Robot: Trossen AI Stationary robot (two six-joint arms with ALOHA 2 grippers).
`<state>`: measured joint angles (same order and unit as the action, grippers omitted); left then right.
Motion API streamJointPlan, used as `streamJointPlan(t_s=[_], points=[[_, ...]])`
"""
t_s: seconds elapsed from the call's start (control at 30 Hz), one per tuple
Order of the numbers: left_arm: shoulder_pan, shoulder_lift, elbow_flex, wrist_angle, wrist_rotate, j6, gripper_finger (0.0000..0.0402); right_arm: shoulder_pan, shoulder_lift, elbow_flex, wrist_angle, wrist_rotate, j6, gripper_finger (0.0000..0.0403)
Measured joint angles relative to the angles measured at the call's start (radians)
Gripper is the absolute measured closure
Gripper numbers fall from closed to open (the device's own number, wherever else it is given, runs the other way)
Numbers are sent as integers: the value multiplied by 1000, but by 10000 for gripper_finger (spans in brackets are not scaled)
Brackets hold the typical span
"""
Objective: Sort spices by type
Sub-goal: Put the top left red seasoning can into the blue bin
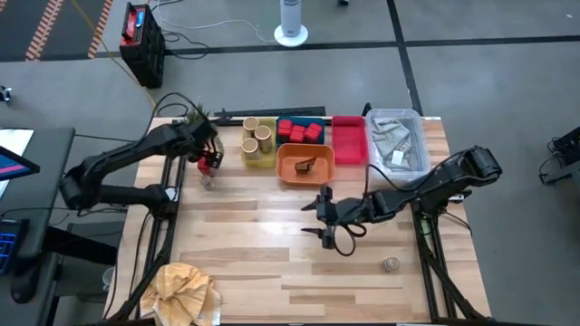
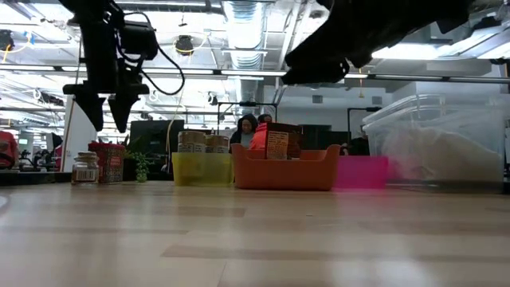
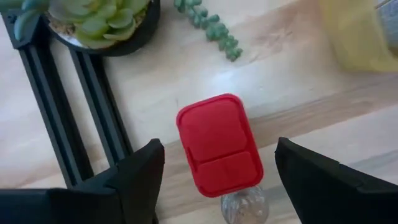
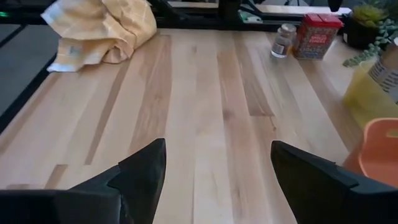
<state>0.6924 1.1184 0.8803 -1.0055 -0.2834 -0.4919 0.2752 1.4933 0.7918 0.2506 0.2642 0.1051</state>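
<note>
My left gripper (image 3: pixel 219 149) is open and hangs above a red tin (image 3: pixel 219 144) standing on the table near its far left corner. The fingers are apart on either side of the tin and well above it, as the low view (image 2: pixel 107 112) shows. A tiny clear shaker (image 1: pixel 207 178) stands right beside the tin. My right gripper (image 1: pixel 308 219) is open and empty over the table's middle, near the orange tray (image 1: pixel 292 172) holding a dark brown piece (image 1: pixel 305 164). Tan jars (image 1: pixel 256 138) stand in the yellow tray and red tins (image 1: pixel 301 131) in the blue one.
A pink tray (image 1: pixel 349 138) and a clear bin (image 1: pixel 396 140) sit at the far right. A green plant (image 1: pixel 195 118) stands behind the left gripper. Another small shaker (image 1: pixel 391 263) stands near the right front, and a crumpled yellow cloth (image 1: pixel 186 288) lies at the near left corner.
</note>
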Motion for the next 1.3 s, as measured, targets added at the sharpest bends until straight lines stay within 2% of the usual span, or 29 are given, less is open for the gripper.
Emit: streamJointPlan(t_s=[0.17,0.4,0.6,0.7,0.9,0.97,1.13,1.3], points=[[2,86,0,31,26,-3,89,1,1,0,1,0,0,88],[10,222,0,35,35,36,88,4,1,0,0,-1,2,88],[10,288,0,60,19,75,90,7,1,0,0,-2,2,88],[10,300,0,87,21,114,108,7,1,0,1,-2,2,88],[10,301,1,88,27,177,191,7,1,0,-2,-2,14,88],[10,302,7,70,28,207,199,7,1,0,-6,-2,23,88],[7,302,88,-31,29,291,199,7,1,-2,-10,-2,37,88],[-35,302,272,-110,34,384,199,4,1,-10,-39,-1,58,88]])
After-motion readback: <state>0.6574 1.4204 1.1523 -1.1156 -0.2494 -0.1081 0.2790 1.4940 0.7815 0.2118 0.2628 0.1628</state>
